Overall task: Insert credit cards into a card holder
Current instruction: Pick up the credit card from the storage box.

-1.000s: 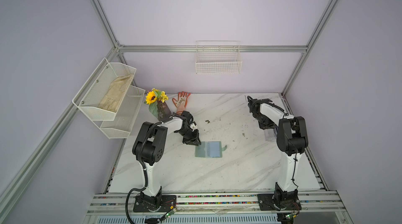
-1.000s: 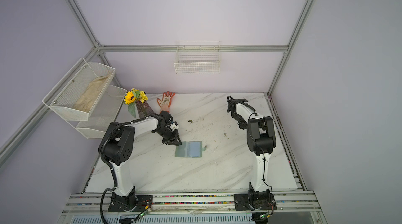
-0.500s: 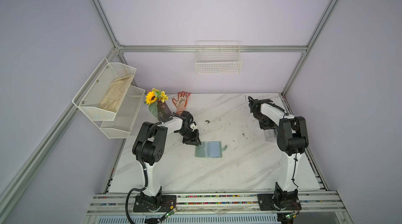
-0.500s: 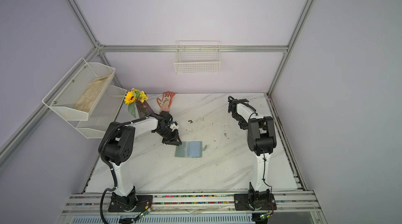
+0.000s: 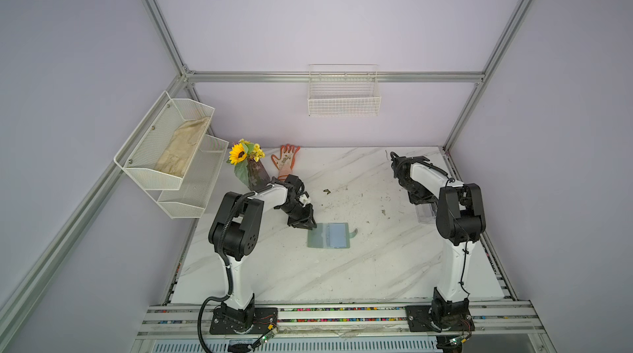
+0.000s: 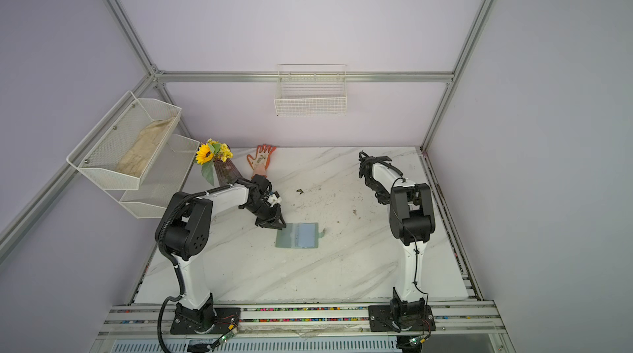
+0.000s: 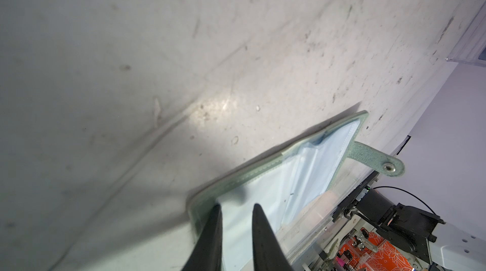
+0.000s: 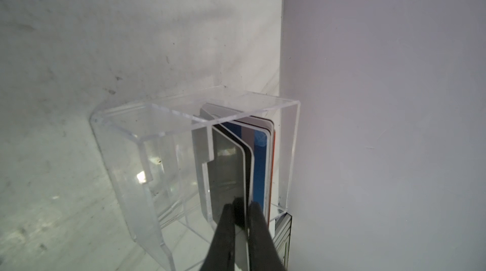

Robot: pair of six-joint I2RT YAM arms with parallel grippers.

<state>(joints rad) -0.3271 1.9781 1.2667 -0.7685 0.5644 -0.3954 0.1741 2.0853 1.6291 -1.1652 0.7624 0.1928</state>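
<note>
Nothing moved: right gripper (image 8: 242, 213) clamps card (image 8: 227, 167) inside box (image 8: 126, 135), left gripper (image 7: 235, 208) ajar at holder (image 7: 302, 177) edge; extraction pending

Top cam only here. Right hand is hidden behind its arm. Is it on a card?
Observer: Yes. In the right wrist view the right hand is pinched on the edge of what looks like the black card, which stands in the clear box.
Operator: Anything else in there?
Observer: A blue card stands right behind it.
Operator: Left hand gripping the holder?
Observer: No. In the left wrist view the left hand has its fingers apart over a corner of the holder, gripping nothing.
</note>
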